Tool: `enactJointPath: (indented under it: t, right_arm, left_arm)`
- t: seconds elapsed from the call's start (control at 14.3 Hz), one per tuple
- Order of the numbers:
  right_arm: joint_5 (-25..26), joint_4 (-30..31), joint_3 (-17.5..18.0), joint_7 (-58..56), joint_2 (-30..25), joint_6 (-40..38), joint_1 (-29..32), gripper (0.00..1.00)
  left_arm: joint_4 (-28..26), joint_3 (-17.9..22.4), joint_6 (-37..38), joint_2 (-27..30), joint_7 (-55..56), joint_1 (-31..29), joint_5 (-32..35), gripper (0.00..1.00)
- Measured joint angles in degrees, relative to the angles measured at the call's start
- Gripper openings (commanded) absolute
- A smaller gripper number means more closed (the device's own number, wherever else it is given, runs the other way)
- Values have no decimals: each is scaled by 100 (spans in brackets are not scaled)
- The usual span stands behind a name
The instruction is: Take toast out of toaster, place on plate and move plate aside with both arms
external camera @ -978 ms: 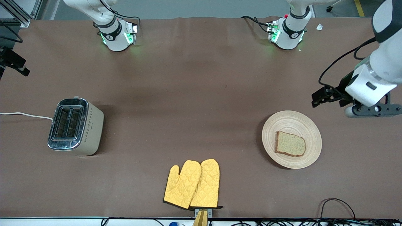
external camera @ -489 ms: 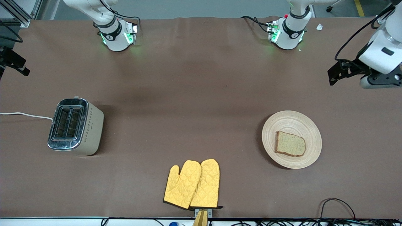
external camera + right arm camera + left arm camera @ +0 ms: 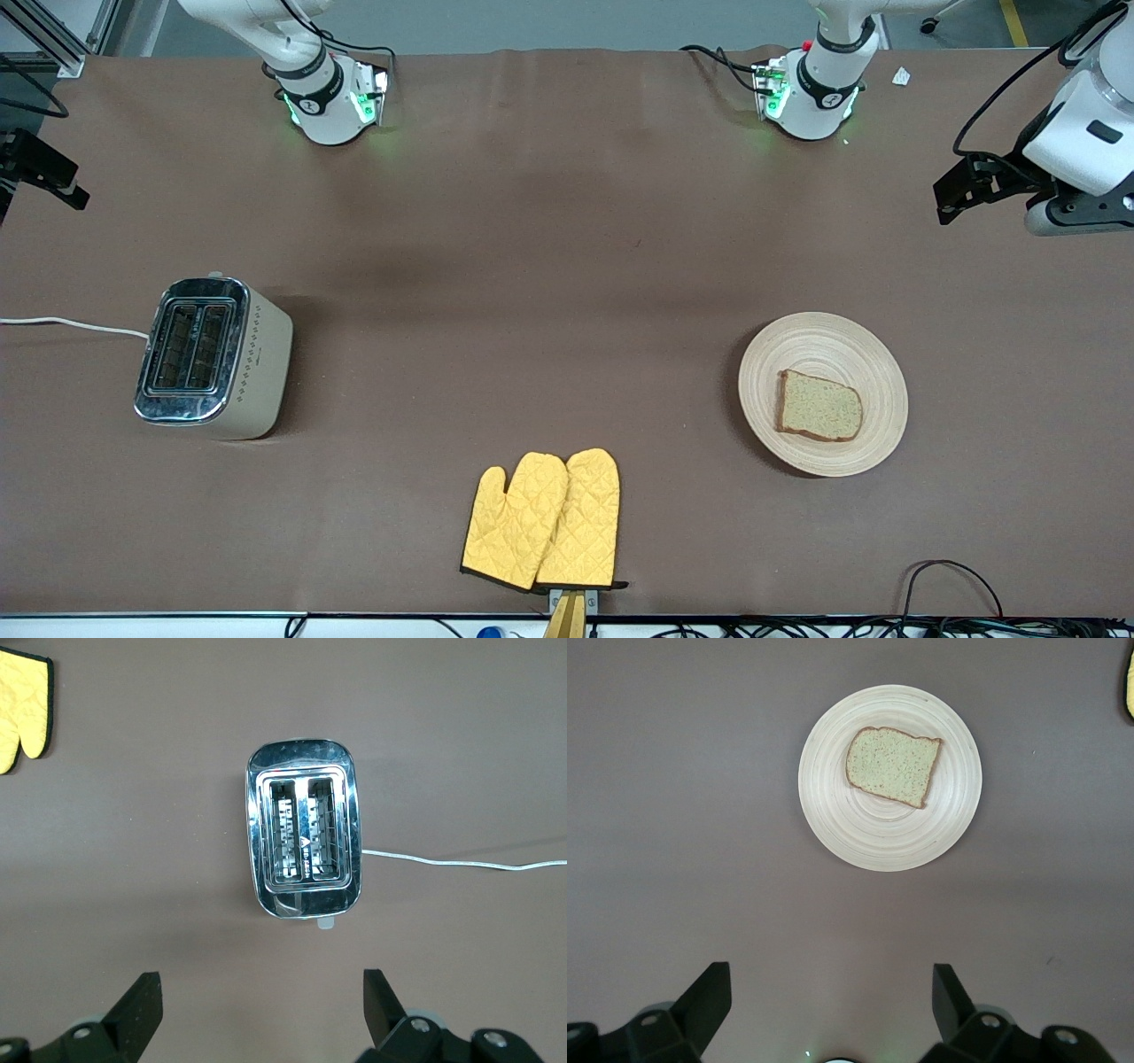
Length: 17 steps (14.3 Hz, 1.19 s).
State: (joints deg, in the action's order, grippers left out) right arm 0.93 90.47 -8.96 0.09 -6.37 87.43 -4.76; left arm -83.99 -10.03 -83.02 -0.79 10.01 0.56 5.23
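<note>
Toast (image 3: pixel 819 406) square-cut, speckled, on ring-grooved round plate (image 3: pixel 873 354), both arms' jaws spread, empty.

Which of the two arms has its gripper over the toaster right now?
The right gripper: its wrist view looks straight down on the toaster, while the left gripper looks down on the plate with toast.

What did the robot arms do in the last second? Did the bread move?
The left gripper drew up and away from the plate, toward the robots' edge of the table, fingers open and empty. The toast stayed on the plate; the toaster and yellow mitts stayed put too.
</note>
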Motion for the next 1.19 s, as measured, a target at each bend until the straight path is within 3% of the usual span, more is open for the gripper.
enactJointPath:
  t: [0.35, 0.7, 1.19]
  right_arm:
    - [5, -1, 0, -2, 0, 7, 0, 100]
    - [155, -1, 2, -22, 0, 16, 0, 100]
    - [158, -1, 0, -23, 0, 17, 0, 100]
  left_arm:
    - [-217, 12, 88, 234, -16, -31, -233, 100]
    - [-328, 49, 87, 281, -664, -531, -573, 100]
    - [-275, 5, 62, 190, -662, -473, -369, 100]
